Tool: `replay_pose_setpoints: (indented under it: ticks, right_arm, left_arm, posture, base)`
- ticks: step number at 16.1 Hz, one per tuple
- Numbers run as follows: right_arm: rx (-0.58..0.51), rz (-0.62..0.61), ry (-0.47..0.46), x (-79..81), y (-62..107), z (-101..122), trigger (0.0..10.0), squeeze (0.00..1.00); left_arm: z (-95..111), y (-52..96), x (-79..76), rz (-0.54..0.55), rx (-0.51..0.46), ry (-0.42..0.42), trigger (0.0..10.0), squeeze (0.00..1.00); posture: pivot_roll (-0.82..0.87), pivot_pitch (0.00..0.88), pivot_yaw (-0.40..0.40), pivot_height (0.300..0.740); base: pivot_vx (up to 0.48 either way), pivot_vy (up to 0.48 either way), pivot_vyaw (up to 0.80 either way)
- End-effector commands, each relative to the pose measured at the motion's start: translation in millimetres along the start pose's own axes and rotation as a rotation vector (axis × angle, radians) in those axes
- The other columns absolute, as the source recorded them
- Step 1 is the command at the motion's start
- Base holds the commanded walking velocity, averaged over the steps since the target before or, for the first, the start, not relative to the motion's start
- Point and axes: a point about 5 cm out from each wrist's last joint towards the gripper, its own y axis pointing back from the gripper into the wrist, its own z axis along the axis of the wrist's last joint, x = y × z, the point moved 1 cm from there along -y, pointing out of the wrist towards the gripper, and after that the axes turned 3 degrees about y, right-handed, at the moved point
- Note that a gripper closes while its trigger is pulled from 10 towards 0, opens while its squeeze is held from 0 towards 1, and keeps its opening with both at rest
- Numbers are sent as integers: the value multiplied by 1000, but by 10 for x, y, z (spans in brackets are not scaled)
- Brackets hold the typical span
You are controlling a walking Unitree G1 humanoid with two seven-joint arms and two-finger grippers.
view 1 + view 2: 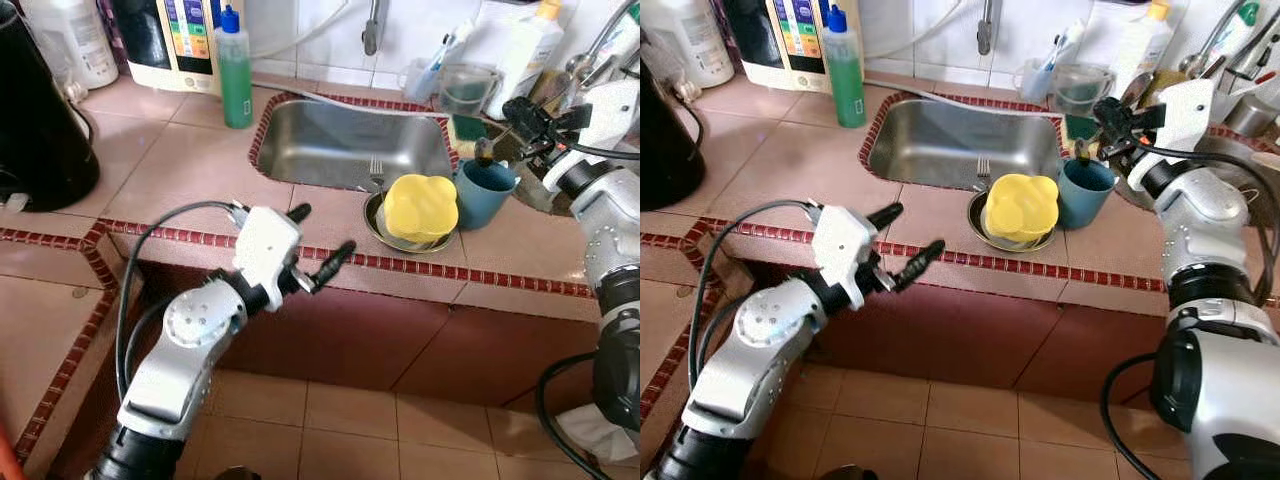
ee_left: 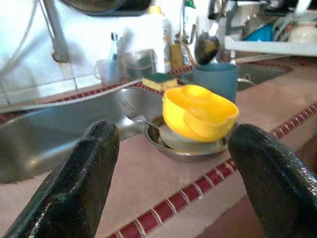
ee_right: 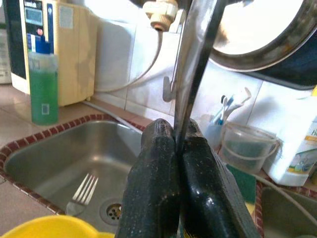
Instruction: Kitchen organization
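A yellow bowl (image 1: 421,207) lies tilted on a metal plate (image 1: 385,232) on the counter, just in front of the sink (image 1: 330,150). A fork (image 1: 377,172) leans from the plate over the sink's rim. Right of the bowl stands a blue cup (image 1: 484,193). Just above that cup my right gripper (image 1: 522,120) is shut on the handle of a metal spoon (image 1: 485,150), whose bowl end hangs over the cup's mouth. The handle (image 3: 195,59) is pinched between the fingers. My left gripper (image 1: 322,232) is open over the counter's front edge, pointing at the bowl (image 2: 198,111).
A green soap bottle (image 1: 236,75) stands left of the sink, and a black appliance (image 1: 40,120) sits at the far left. Behind the cup are a green sponge (image 1: 467,128), a clear plastic tub (image 1: 467,88) and a white bottle (image 1: 530,45). Tiled floor lies below the counter edge.
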Motion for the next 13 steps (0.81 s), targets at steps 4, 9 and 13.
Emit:
replay_pose_setpoints:
  ticks: [4,9,13]
  right_arm:
    - [-174,-26,-35,28,-95,292,10000,0]
    - [-365,-119,-104,302,-131,411,10000,0]
    - [-320,-238,-134,418,-27,197,10000,0]
  left_arm:
    - [107,6,306,178,-60,-19,10000,0]
    - [160,124,686,416,-98,1,10000,0]
    - [125,166,760,425,-77,-22,10000,0]
  posture:
    - [34,0,-101,732]
    - [63,0,-108,732]
    - [62,0,-95,732]
  base:
    - [0,0,0]
    - [0,0,0]
    - [0,0,0]
